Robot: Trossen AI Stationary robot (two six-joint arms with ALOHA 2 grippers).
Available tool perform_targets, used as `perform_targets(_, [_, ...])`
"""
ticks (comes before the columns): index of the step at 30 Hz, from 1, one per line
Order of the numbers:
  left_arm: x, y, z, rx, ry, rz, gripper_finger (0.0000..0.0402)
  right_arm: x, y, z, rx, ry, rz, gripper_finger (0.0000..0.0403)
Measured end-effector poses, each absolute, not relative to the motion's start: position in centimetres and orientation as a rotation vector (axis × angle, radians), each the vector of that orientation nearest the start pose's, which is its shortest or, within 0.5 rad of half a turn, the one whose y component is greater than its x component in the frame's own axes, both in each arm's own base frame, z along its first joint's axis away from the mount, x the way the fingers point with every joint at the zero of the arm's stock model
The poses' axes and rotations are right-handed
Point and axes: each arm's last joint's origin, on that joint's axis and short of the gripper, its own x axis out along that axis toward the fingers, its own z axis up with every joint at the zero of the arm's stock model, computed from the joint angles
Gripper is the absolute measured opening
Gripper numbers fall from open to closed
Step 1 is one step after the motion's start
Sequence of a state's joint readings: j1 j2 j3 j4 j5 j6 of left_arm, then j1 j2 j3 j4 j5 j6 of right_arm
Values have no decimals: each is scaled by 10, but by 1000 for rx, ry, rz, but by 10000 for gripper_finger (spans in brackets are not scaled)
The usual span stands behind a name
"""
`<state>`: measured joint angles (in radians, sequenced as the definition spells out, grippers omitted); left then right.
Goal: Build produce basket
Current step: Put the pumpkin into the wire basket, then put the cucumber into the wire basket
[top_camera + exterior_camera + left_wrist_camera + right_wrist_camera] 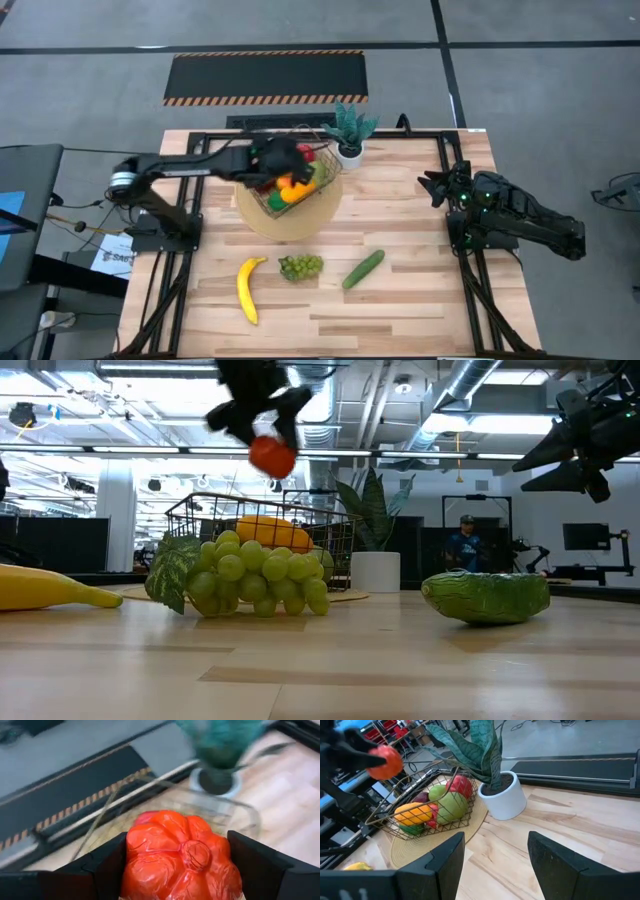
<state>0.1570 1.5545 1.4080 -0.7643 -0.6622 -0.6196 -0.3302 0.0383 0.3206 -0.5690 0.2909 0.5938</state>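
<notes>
My left gripper (283,163) hangs over the gold wire basket (322,178) and is shut on a red-orange lobed produce piece (272,456). The basket stands on a round tan mat (290,222) and holds an orange-yellow fruit (413,813), green pears (451,805), a red apple (461,785) and a purple piece. On the table nearer me lie a yellow banana (247,288), green grapes (300,266) and a cucumber (363,269). My right gripper (495,865) waits open by the table's right edge (438,187), pointing toward the basket. My left gripper pinches the red-orange lobed piece (180,857) between its two fingers (107,865), one on each side of its body. The fingers reach down from above. The piece is lifted clear, well above the basket's rim (260,505).
A potted green plant in a white pot (350,135) stands just right of the basket at the far edge. Black frame rails (455,215) run along the table's sides. Bare wood lies between the basket and my right arm.
</notes>
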Motion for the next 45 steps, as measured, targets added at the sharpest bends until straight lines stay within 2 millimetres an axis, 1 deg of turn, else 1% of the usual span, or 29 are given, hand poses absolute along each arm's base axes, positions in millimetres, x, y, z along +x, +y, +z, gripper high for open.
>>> perform_targets(4, [286, 65, 288, -387, 548, 1090, 283, 60, -29, 212, 576, 100, -685, 240])
perform_targets(7, [275, 63, 264, -411, 549, 1102, 283, 60, -29, 212, 576, 100, -684, 240])
perform_targets(10, [268, 62, 244, -423, 584, 1122, 283, 60, -29, 213, 576, 99, -684, 240])
perform_targets(14, [265, 61, 228, -425, 616, 1145, 283, 60, -29, 213, 576, 99, -685, 240])
perform_targets(17, [263, 61, 223, -419, 637, 1146, 283, 60, -29, 213, 575, 98, -688, 240])
perform_targets(21, [258, 59, 210, -472, 660, 1145, 283, 60, -29, 213, 575, 98, -689, 240])
perform_targets(24, [257, 59, 207, -500, 649, 1152, 286, 60, -29, 213, 575, 98, -689, 240])
perform_targets(26, [257, 59, 206, -514, 640, 1159, 294, 60, -29, 213, 574, 98, -690, 240])
perform_targets(31, [257, 58, 206, -528, 640, 1159, 336, 60, -30, 213, 572, 98, -690, 240])
perform_targets(37, [258, 57, 205, -559, 679, 1105, 379, 60, -30, 213, 571, 98, -690, 240])
perform_targets(42, [257, 57, 207, -548, 699, 1085, 393, 60, -30, 213, 571, 99, -691, 240])
perform_targets(45, [259, 57, 218, -543, 686, 1078, 394, 60, -30, 213, 571, 98, -691, 240])
